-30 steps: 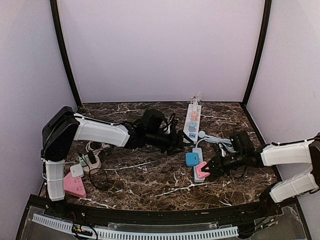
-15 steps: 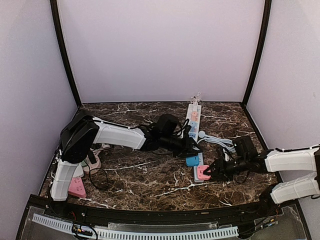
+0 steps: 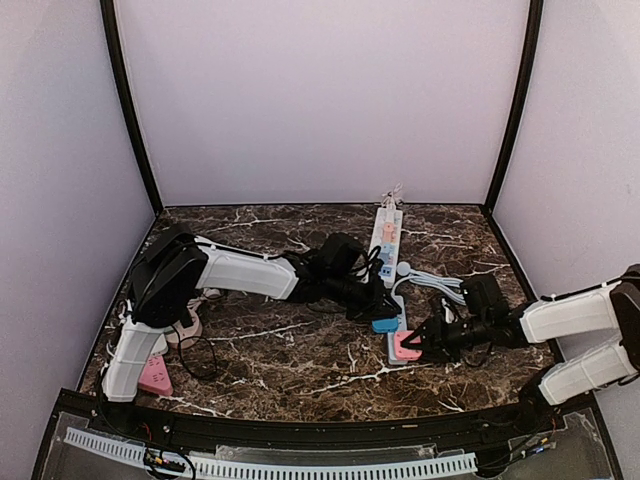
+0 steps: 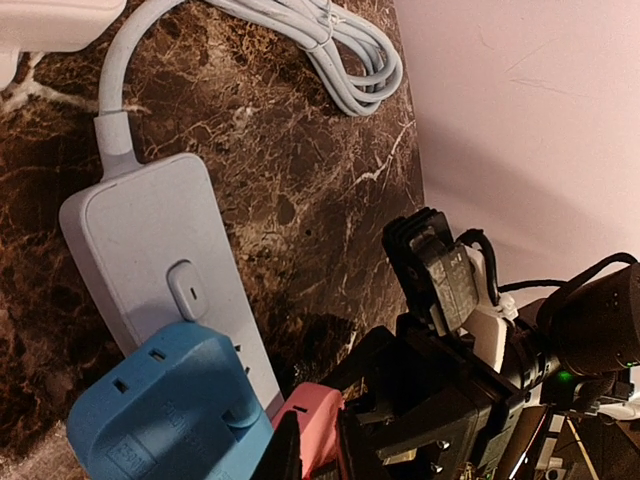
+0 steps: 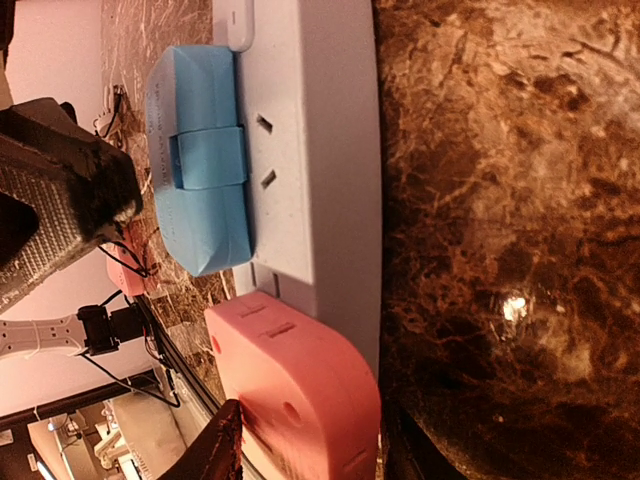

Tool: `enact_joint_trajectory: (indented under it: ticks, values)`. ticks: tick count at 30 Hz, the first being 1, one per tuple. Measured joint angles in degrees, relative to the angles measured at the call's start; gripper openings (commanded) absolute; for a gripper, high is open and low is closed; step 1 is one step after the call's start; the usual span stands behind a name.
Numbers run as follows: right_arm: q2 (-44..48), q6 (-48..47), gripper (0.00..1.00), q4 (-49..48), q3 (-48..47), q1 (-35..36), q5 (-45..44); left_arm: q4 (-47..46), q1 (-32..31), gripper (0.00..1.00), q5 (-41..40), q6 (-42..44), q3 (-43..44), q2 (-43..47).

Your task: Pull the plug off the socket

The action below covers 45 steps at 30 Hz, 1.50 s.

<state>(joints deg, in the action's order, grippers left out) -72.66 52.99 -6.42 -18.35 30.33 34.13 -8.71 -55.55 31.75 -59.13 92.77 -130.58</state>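
— What do you count from the top camera?

— I count two power strips on the table (image 3: pixel 300 350): the far power strip (image 3: pixel 388 228) towards the back wall and the near power strip (image 3: pixel 401 318) in front of it. The near one carries two plugs, a blue plug (image 3: pixel 384 324) and a pink plug (image 3: pixel 404 346), both sitting on it. My left end effector (image 3: pixel 383 303) is at the blue plug and my right end effector (image 3: pixel 415 340) is at the pink one.

— Does the left wrist camera add anything?

— It gives me the strip's rocker switch (image 4: pixel 186 290), which the right wrist camera shows only in part, and a coiled white cable (image 4: pixel 345 45), which it misses. From it I can't tell whether the left end effector is pinching the blue plug or only beside it.

— And the right wrist?

— There I see the two free socket slots (image 5: pixel 263 123) beside the blue plug. My right fingers (image 5: pixel 222 445) stand spread, one on either side of the pink plug. Whether they press it, I can't tell.
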Motion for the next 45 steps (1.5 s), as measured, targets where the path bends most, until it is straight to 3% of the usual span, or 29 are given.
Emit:
enact_joint_trajectory:
  ticks: [7,12,17,27,45]
  values:
    - [-2.1,0.5,0.37,-3.9,0.2,-0.4,1.1,3.4,-0.1,0.10,-0.1,0.3,1.9,-1.4]
    - [1.8,0.8,0.31,-1.9,0.4,-0.9,0.9,6.3,-0.2,0.09,-0.5,0.9,3.5,-1.8]
    - [5.7,1.2,0.18,-0.1,0.4,-1.1,1.0,9.4,-0.2,0.08,-1.0,1.8,5.5,-2.4]
    - [3.8,2.2,0.01,-2.7,0.6,-1.4,3.3,10.8,-0.4,0.06,-1.1,2.0,6.6,-2.9]
    - [9.7,6.3,0.00,-7.8,5.9,-4.6,6.4,13.4,-1.0,0.05,-2.7,3.4,8.4,-3.0]
